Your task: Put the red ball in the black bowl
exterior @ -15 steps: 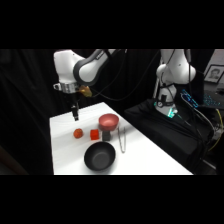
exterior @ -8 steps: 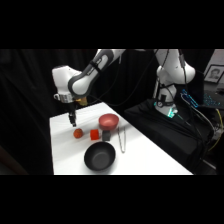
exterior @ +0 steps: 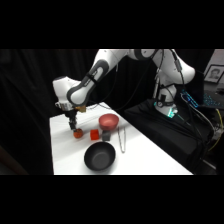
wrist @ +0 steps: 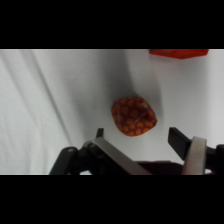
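a: fingers point(wrist: 100, 134) are standing apart on either side of the red ball point(wrist: 133, 116), not yet touching it; the gripper point(wrist: 140, 137) is hanging just above it.

b: why so wide, do you reckon?

a: probably to clear the ball's bumpy, patterned surface before closing; it is sitting on the white table point(exterior: 65, 150), beside the red cube point(exterior: 94, 134).

b: and the black bowl point(exterior: 100, 156)?

a: it is waiting empty nearer the table's front edge, so i judge the carry will be short; the pink-red bowl point(exterior: 109, 120) and tongs point(exterior: 121, 140) are lying off to the side.
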Robot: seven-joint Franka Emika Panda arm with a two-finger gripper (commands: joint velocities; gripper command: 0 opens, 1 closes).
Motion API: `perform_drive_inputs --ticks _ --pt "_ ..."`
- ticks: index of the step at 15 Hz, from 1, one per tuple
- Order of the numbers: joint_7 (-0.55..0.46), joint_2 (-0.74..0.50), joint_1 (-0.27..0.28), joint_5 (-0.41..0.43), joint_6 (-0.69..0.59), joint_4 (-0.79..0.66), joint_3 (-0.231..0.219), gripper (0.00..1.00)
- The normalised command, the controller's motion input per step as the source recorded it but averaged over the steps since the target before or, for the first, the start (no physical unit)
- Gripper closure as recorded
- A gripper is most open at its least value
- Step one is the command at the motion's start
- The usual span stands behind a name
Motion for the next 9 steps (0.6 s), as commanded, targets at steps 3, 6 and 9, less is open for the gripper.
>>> perform_drive_inputs --ticks 3,6,9 --pt "0.02 0.20 -0.058 0.091 -0.09 0.29 0.068 0.00" --pt "0.00 0.18 -0.060 0.094 -0.10 0.28 0.080 0.00" --pt "0.01 0.18 -0.051 0.078 -0.12 0.28 0.060 0.00"
